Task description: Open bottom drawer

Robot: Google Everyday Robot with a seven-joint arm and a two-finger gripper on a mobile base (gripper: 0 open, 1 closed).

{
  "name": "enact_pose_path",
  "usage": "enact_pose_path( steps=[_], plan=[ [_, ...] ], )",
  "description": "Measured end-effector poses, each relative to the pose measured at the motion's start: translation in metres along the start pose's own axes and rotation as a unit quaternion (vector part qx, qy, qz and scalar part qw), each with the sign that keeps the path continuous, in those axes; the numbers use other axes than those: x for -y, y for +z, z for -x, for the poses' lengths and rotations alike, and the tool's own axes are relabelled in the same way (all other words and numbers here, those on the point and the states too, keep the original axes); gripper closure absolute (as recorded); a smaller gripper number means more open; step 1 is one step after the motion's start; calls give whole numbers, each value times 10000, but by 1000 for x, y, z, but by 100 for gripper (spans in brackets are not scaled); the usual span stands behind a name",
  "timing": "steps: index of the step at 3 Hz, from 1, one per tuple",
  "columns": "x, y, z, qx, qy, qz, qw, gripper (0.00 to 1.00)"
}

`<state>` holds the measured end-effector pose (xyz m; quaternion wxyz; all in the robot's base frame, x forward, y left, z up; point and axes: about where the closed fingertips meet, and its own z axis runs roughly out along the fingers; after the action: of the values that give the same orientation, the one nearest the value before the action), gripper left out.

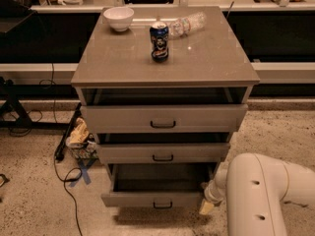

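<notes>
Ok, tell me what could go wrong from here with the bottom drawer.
The gripper sits at the right corner of the bottom drawer, away from its handle; a pull from there may skew or jam it. A jolt to the cabinet could tip the upright can or roll the bottle lying on top.

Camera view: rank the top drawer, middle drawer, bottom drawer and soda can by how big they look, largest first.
1. top drawer
2. middle drawer
3. bottom drawer, even pulled out toward the camera
4. soda can
The gripper sits by the bottom drawer's right end.
</notes>
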<state>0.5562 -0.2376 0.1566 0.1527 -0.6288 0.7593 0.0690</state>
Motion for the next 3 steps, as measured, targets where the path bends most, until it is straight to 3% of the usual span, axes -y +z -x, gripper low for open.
enact_pose_path(
  steps=[2, 3],
  plan=[
    [-36, 10, 15, -168, -627, 483, 9967, 2],
    [-49, 9, 12, -66, -657, 590, 9961, 25]
  ],
)
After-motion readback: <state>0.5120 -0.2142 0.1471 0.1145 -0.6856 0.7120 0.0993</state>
